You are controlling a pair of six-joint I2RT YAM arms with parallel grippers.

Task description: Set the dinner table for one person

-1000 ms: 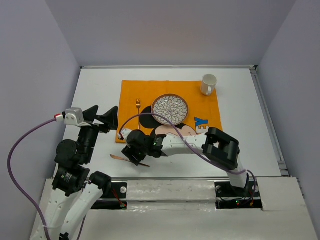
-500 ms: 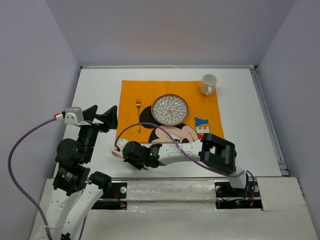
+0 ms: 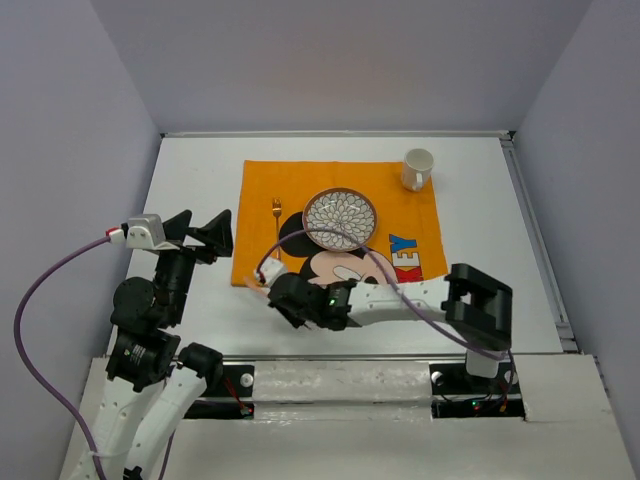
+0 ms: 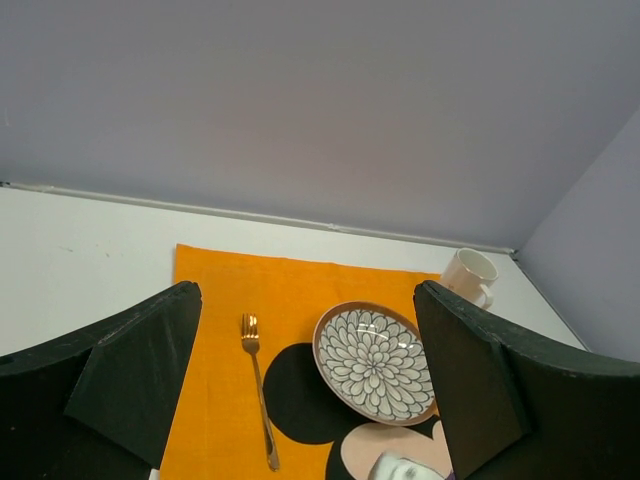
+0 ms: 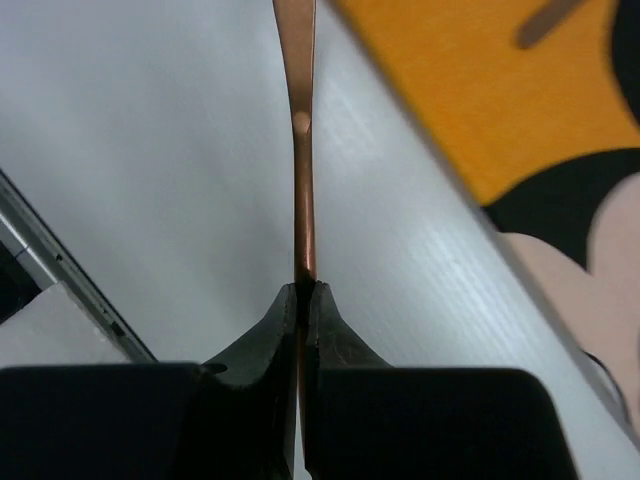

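Jaws of the right gripper [image 5: 301, 290] pinched a thin copper utensil [image 5: 303, 180] over the white bench [image 3: 190, 180], which spread ahead of both arm bases (orange mat [image 3: 260, 185] on it, bearing fork [image 3: 276, 225] and plate [image 3: 340, 219]); left gripper [image 4: 305, 375] jaws stood spread wide above the bench's left side.

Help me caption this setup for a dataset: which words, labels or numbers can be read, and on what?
"KEY": large letters printed on the orange mat; the right arm hides whatever comes before them.
Mug, plate, fork: no text visible.
Arms: no readable markings.
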